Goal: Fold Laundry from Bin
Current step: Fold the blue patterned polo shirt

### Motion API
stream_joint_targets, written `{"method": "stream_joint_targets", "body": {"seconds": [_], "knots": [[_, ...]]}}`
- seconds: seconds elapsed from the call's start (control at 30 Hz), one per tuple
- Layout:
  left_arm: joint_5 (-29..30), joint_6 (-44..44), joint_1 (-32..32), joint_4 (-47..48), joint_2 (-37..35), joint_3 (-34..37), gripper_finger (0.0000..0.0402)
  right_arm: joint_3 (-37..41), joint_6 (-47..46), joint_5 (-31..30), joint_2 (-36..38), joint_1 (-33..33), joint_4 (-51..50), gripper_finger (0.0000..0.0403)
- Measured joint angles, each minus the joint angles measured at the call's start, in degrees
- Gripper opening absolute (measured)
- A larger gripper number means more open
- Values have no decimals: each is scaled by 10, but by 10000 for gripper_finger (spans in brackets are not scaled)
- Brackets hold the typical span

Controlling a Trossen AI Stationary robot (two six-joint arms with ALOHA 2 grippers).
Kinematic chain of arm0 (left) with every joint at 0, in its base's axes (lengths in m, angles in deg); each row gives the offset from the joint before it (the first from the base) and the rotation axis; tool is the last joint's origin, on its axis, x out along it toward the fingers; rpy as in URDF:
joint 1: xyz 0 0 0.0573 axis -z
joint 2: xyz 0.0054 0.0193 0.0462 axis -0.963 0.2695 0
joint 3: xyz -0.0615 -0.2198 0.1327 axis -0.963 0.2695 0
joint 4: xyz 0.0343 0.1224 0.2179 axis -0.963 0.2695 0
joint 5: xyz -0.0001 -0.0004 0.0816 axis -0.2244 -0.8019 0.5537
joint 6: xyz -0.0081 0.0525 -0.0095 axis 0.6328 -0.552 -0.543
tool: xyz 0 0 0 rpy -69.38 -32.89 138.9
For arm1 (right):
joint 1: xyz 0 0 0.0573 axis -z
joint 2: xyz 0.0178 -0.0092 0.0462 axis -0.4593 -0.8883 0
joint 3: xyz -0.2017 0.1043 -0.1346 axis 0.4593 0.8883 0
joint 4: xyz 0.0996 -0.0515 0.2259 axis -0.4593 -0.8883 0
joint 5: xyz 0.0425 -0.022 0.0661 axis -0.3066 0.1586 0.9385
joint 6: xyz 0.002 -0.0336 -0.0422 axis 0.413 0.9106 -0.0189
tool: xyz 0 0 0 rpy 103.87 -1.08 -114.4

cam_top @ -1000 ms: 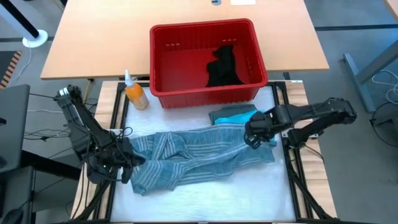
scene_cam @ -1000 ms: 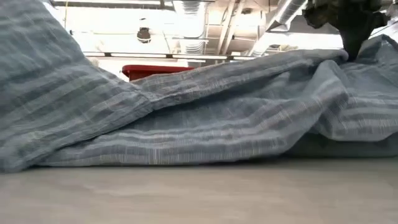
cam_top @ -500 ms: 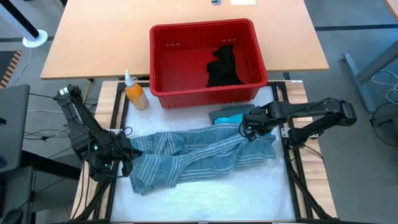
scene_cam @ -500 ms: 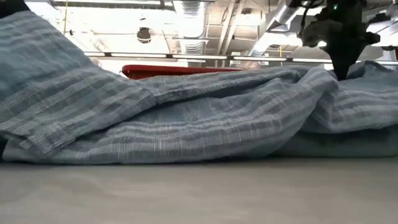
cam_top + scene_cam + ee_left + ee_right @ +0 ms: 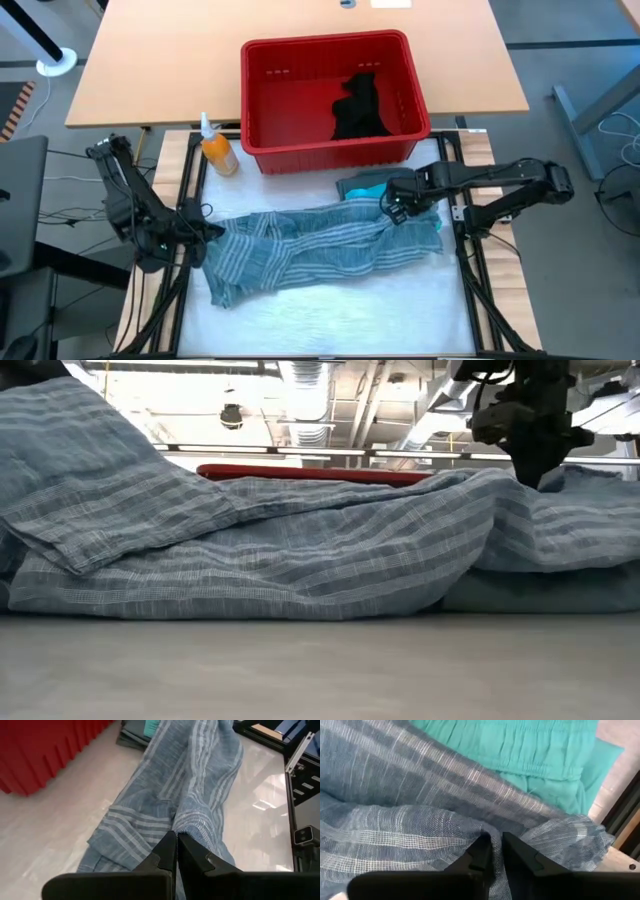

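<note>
The blue-grey striped shirt [image 5: 310,250] lies bunched lengthwise across the white mat, from left to right. My left gripper [image 5: 207,237] is shut on its left end, and my right gripper [image 5: 393,210] is opening on its right part. Just beyond the right gripper a turquoise garment [image 5: 392,186] lies folded on a grey-green one. The red bin [image 5: 325,42] stands at the far side on the wooden table, with a black garment [image 5: 358,108] on its floor. My left gripper pinches a bunched fold at the shirt's left end [image 5: 187,822] between its two fingers, slanting down from the table's left. That end is raised off the mat [image 5: 70,450]; the rest trails slack on the mat. My right gripper is letting go of a small ridge of the striped cloth [image 5: 485,831] between its fingertips, from above, pointing down. The ridge [image 5: 505,478] stands only a little above the shirt, which lies on the mat around it.
An orange bottle [image 5: 218,152] with a white top stands left of the bin. Dark frame rails [image 5: 470,270] run along both sides of the mat. The mat's near part [image 5: 330,320] is bare.
My right gripper has sunk and gone a little toward the table's left and far side, carrying its pinch of shirt; the raised ridge on the right has dropped lower. My left gripper has drawn the shirt's left end toward the table's far side, and the shirt has bunched narrower.
</note>
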Motion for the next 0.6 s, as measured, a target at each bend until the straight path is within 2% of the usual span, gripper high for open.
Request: {"method": "stream_joint_targets", "body": {"seconds": [0.27,0.47,0.6], "knots": [[-20,-26,-14,8,-18,0,0,0,-4,1,0,18,-35,119],[-39,-27,-14,12,-18,0,0,0,-6,9,0,19,-41,161],[-46,-27,-14,15,-18,0,0,-14,-35,-40,0,29,-79,179]]}}
